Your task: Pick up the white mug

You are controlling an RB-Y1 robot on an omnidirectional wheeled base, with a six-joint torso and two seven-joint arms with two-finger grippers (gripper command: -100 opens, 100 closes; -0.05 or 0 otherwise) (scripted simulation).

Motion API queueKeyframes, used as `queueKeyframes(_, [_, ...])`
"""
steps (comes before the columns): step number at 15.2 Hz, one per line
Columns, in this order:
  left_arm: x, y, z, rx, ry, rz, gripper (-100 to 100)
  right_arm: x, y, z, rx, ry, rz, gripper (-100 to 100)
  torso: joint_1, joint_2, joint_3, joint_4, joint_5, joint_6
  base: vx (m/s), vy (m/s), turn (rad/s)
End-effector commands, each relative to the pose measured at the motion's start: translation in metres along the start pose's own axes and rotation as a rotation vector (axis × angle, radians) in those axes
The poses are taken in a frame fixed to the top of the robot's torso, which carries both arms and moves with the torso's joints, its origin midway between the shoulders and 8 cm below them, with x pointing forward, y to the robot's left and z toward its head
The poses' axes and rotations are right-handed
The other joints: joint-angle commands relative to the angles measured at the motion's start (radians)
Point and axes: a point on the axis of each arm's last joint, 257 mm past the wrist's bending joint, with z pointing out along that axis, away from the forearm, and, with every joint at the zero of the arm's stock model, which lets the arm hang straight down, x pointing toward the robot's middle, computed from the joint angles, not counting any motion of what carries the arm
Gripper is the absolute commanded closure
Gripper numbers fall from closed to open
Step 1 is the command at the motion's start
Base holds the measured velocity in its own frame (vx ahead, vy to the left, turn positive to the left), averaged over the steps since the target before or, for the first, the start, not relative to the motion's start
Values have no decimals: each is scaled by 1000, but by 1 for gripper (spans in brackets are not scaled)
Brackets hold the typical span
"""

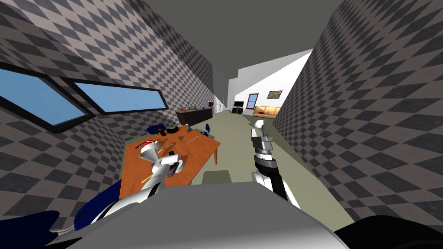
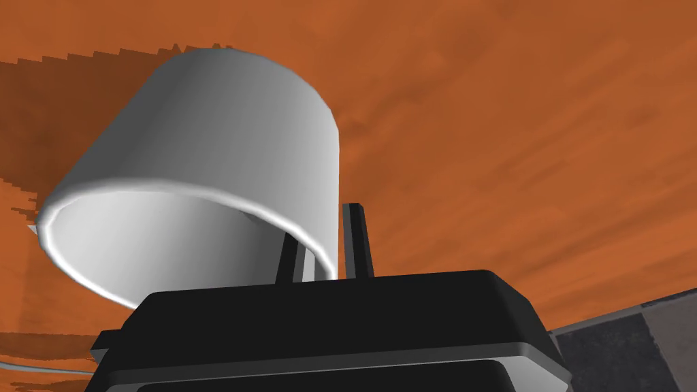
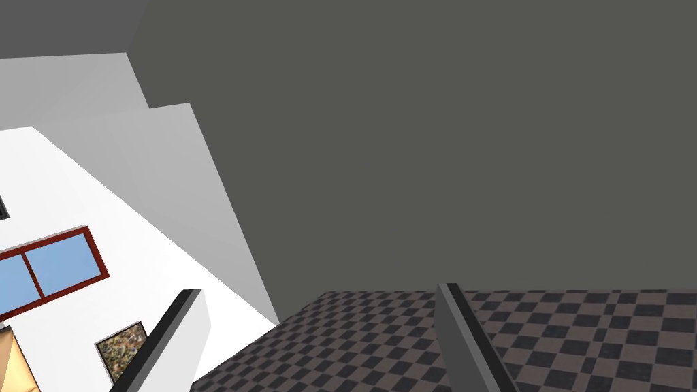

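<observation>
1. My left gripper (image 2: pixel 323 224) was clenched on the wall of the plain white round mug (image 2: pixel 224 129); one thin blade sat inside the rim, the other pressed the outside.
2. The mug sat over the orange wooden table (image 2: pixel 510 136), its open mouth facing my wrist camera; I couldn't tell whether its base touched the top.
3. In the head view, that arm reached over the table's near end; small items lay further along it.
4. My right gripper (image 3: pixel 318 289) was raised off to my right, away from the table; its blades stood wide apart, gripping nothing.
</observation>
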Motion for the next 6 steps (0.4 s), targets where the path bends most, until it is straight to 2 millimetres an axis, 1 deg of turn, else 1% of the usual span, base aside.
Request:
queueKeyframes(1, [0, 0, 0, 0, 0, 0, 100, 0, 0, 0, 0, 0, 0, 0, 0, 0, 0, 0, 0, 0, 0, 0, 0])
queueKeyframes(2, [-4, -5, -7, 2, -1, -2, 100, 0, 0, 0, 0, 0, 0, 0, 0, 0, 0, 0, 0, 0, -19, -22, -12])
queueKeyframes(5, [-10, -11, -17, 1, 0, -4, 100, 0, 0, 0, 0, 0, 0, 0, -3, 3, 2, 1, -1, 0, -45, -42, -14])
queueKeyframes(6, [-8, -9, -13, 4, -2, -3, 100, 0, 0, 0, 0, 0, 0, 0, -4, 4, 2, 1, -1, 0, -29, -24, -3])
